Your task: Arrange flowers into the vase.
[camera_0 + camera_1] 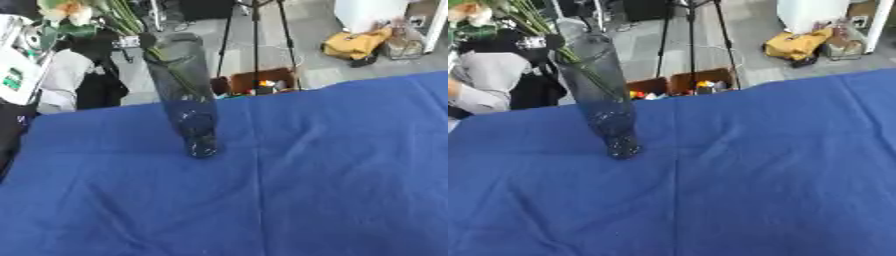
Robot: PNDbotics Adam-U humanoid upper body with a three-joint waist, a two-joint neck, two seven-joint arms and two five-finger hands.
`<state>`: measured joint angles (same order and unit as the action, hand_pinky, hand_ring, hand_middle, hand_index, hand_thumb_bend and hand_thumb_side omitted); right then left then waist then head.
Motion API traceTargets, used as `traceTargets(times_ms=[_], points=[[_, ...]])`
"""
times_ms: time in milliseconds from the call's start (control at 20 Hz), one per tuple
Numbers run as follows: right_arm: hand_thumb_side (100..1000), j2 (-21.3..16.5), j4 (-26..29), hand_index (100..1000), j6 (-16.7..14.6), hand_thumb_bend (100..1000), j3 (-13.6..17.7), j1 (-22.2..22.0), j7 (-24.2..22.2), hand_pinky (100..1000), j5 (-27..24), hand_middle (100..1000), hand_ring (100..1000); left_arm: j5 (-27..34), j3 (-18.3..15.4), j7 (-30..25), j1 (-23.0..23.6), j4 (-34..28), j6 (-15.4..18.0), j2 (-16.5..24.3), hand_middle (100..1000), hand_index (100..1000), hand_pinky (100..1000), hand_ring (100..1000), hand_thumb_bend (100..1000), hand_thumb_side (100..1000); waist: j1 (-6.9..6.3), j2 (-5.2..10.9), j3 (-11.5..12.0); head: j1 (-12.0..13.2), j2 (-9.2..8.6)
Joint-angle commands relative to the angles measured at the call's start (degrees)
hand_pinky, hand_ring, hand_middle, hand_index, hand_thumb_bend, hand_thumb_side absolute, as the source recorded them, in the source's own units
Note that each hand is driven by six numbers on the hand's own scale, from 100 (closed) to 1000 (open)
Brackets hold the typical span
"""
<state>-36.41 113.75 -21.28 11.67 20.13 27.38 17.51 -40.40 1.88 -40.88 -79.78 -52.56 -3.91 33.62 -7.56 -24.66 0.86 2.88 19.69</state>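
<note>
On the far left part of the blue-clothed surface [332,175] stands the vase [185,95], a tall dark translucent glass one that is narrower at the foot than at the mouth. It looks tilted in both eye views, though the camera's downward angle may account for that. Green stems [131,22] already sit in it, running up out of the mouth toward the upper left, where pale orange and white flower heads [68,10] show at the picture's corner. No loose flowers lie on the cloth.

I cannot make out my left gripper in either view, and my right hand shows in neither, so I cannot tell whether their fingers are apart or together.

Judging from this, the stems are in and the step in hand is settling or finishing the arrangement. To do it well, any approach should come from above and to the side of the mouth, not across the body of the vase, since a tall vase on a narrow foot on wrinkled cloth will likely tip if nudged high up. The blooms lean hard to one side, which adds to that risk.

Beyond the surface's far edge are a tripod [254,40], an open cardboard box [262,82] and a yellow bag [354,45] on the floor.
</note>
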Motion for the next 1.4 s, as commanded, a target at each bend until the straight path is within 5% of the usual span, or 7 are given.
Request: traceTargets(times_ms=[50, 750, 1400], points=[[755, -1.4, 0.8, 832, -0.1, 100, 0.9, 0.2, 0.4, 773, -0.8, 777, 825, 2.2, 0.2, -1.8, -0.3, -1.9, 0.5, 3.5, 1000, 1000, 1000, 1000, 649, 915, 1.18, 5.2, 0.2, -0.4, 0.75], [755, -1.1, 0.8, 832, 0.0, 100, 1.1, -0.3, 0.8, 772, -1.1, 778, 825, 6.9, 1.1, -4.4, 2.5, -5.0, 1.2, 5.5, 1000, 1000, 1000, 1000, 635, 924, 2.05, 6.3, 0.9, -0.6, 2.42], [764, -1.3, 0.8, 833, -0.2, 100, 1.1, -0.3, 1.1, 769, -1.5, 780, 825, 9.0, 1.6, -5.7, 5.2, -6.2, 0.6, 7.3, 1000, 1000, 1000, 1000, 625, 921, 2.65, 7.31, 1.2, -0.4, 2.16]])
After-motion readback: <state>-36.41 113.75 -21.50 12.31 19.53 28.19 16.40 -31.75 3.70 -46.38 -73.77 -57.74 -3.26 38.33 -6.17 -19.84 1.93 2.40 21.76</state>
